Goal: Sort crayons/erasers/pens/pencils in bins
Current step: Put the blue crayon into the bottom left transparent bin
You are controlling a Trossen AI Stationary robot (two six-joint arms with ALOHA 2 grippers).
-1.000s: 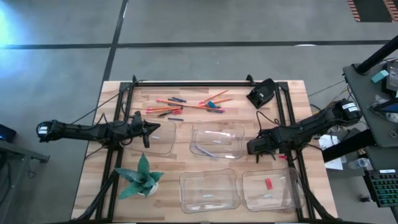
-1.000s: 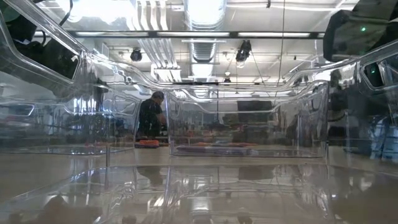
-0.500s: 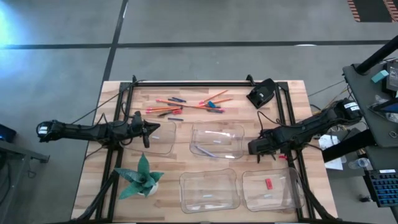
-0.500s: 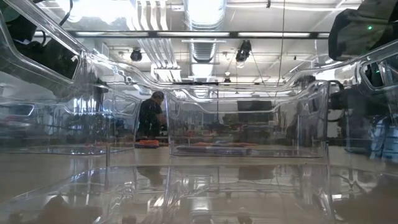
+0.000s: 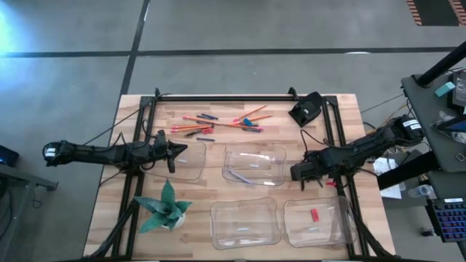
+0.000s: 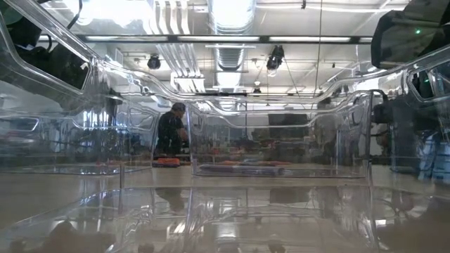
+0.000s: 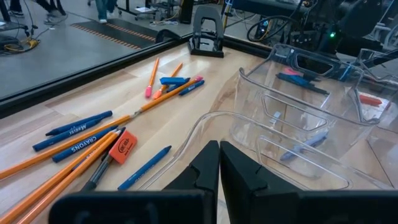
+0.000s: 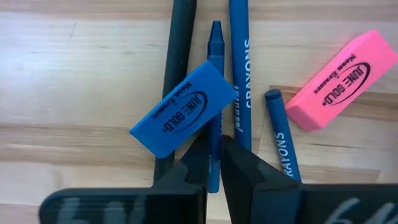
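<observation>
My right gripper (image 5: 303, 175) points down at the table's right side, between the far middle bin (image 5: 253, 164) and the near right bin (image 5: 319, 222). It is shut on a thin blue crayon (image 8: 214, 93). A blue eraser (image 8: 183, 109) lies slanted over that crayon. Beside it lie a black pen (image 8: 177, 56), two more blue crayons (image 8: 239, 74) and a pink eraser (image 8: 339, 78). My left gripper (image 7: 219, 168) is shut with nothing in it, at the far left bin's rim (image 5: 186, 161). Pencils and crayons (image 5: 218, 122) lie at the far side. My right gripper pinches the thin blue crayon between its two fingers on the stretch (image 8: 213, 177) away from its pointed tip (image 8: 216, 28). The fingers come from above, pointing down, across the crayon. The crayon lies flat on the wood, under the blue eraser.
A red eraser (image 5: 314, 215) lies in the near right bin and a blue stick (image 5: 244, 178) in the far middle bin. The near middle bin (image 5: 246, 222) stands next to a green paper plant (image 5: 166, 207). A black device (image 5: 306, 109) sits at the far right.
In the low view the dark parts of my right gripper behind the right-hand bin wall have shifted a little. The hand itself has moved a little sideways.
</observation>
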